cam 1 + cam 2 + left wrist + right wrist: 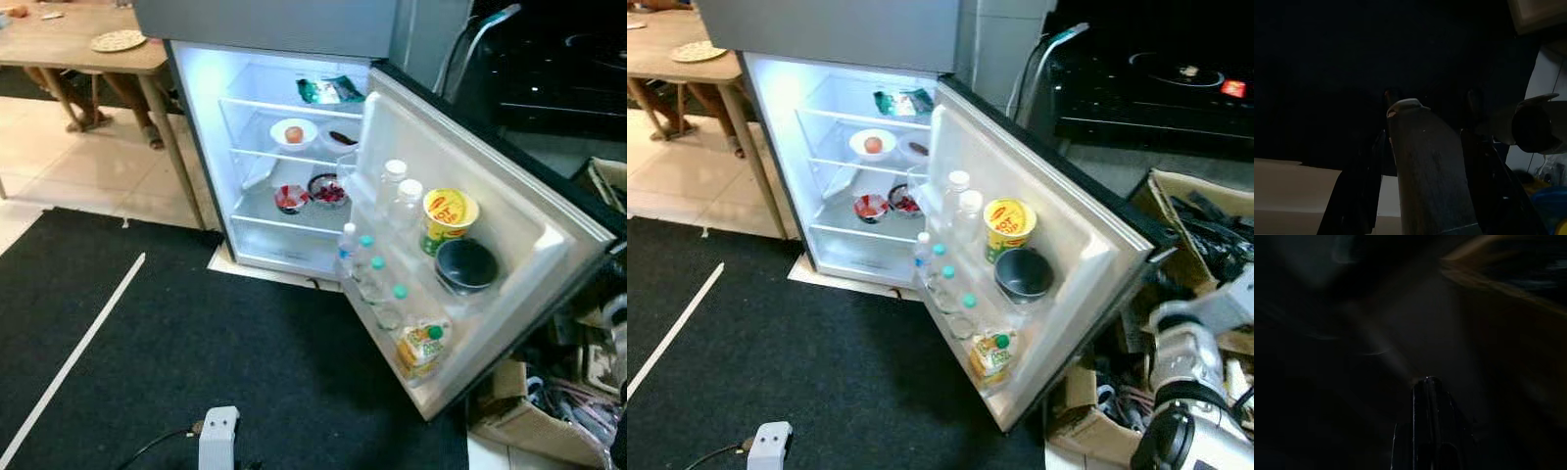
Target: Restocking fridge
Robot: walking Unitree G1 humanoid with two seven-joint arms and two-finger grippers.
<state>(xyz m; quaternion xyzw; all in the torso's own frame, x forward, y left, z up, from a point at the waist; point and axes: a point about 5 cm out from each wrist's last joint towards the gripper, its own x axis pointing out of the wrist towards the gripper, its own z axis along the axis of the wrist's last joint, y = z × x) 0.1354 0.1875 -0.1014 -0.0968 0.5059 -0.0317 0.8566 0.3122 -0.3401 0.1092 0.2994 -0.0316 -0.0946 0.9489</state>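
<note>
The grey fridge point(211, 147) stands open at frame centre, its door shelf point(460, 323) right of centre crowded with clear plastic bottles point(377, 284), light, slick, best gripped mid-body; whether left gripper point(1425, 127) or right gripper point(1430, 387) is open, I cannot tell.

Fridge point(294, 147) top cut off at upper frame edge; right gripper point(1426, 431) lost in darkness, surroundings blurred.
</note>
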